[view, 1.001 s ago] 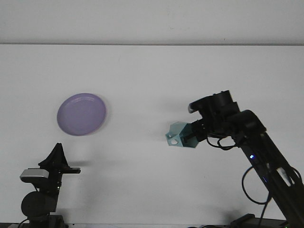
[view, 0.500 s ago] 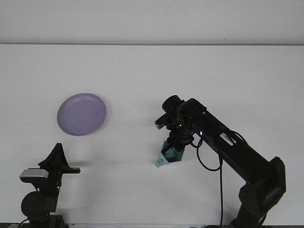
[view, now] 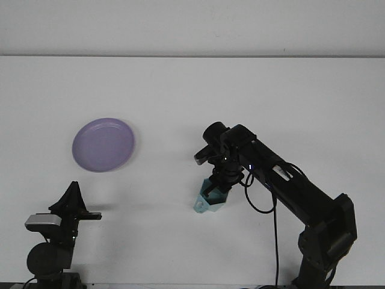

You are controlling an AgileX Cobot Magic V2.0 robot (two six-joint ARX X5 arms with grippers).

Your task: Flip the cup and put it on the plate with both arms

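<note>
Currently, the right black robot arm [view: 283, 186] is reaching leftward over the white table [view: 240, 90] from the lower right corner, with its right gripper [view: 215, 191] pointing downward at the middle of the surface. Its fingers are opening to let go of the small teal plastic cup [view: 209, 201], which is sitting low against the tabletop, tilted, with its lighter rim edge showing toward the lower left. Whether the cup is actually touching the table or hanging just above it is not clear from this view. A small light is glowing on the arm's forearm, and black cables are looping beneath it.

Well apart to the left, the round lavender plate [view: 103, 144] is lying flat on the table, with nothing on it.

At the lower left corner, the left black robot arm [view: 51, 241] is sitting folded low, with its left gripper [view: 75, 201] pointing upward and a silver-grey camera block at its side. Its fingers are appearing pressed together into a dark wedge, holding nothing, and it is staying well clear of both plate and cup.
</note>
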